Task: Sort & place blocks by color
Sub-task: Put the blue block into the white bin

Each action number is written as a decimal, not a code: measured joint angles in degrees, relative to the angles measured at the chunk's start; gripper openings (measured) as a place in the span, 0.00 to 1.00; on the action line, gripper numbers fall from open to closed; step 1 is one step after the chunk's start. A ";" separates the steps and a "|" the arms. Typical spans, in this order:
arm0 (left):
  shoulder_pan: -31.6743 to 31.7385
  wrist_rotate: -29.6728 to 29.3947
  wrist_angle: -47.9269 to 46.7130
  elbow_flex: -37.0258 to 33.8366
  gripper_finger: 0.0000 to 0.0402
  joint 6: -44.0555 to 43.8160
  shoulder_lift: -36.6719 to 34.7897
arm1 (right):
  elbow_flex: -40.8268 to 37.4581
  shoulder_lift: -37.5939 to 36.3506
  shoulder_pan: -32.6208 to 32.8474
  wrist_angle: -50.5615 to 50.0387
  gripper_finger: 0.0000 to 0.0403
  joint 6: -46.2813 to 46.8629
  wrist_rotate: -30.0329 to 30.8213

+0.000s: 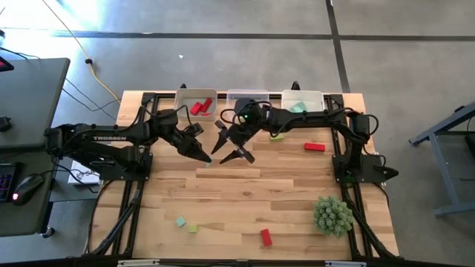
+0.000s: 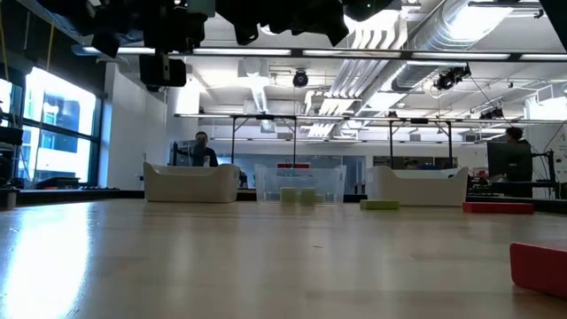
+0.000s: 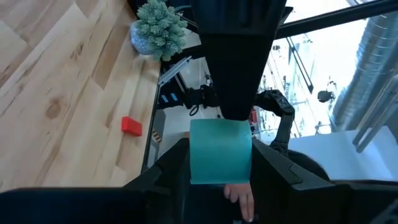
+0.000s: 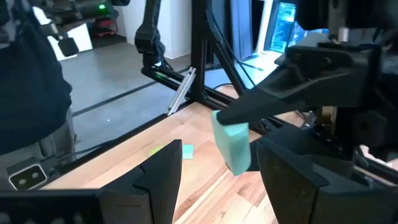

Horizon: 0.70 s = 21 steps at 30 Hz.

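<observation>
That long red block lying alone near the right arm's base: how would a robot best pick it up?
From straight above, at its middle, with the jaws closing across the two long sides. The red block lies flat on the table with bare wood all around. The right gripper, open mid-table, is nearer; the left gripper holds a teal block.

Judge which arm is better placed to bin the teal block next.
Right, probably. The left gripper holds the teal block toward the open right gripper, whose arm is based beside the teal bin.
</observation>
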 joint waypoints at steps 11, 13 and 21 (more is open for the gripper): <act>-0.05 -2.19 6.03 0.00 0.27 -6.01 0.24 | 0.04 -0.02 1.37 0.84 0.49 -1.11 3.34; 0.00 -3.20 5.94 0.00 0.27 -6.04 0.26 | 0.04 -0.02 1.40 0.92 0.49 -0.35 3.85; 0.00 -4.12 5.99 0.00 0.27 -5.85 1.03 | 0.04 -0.02 1.69 2.57 0.45 2.05 6.19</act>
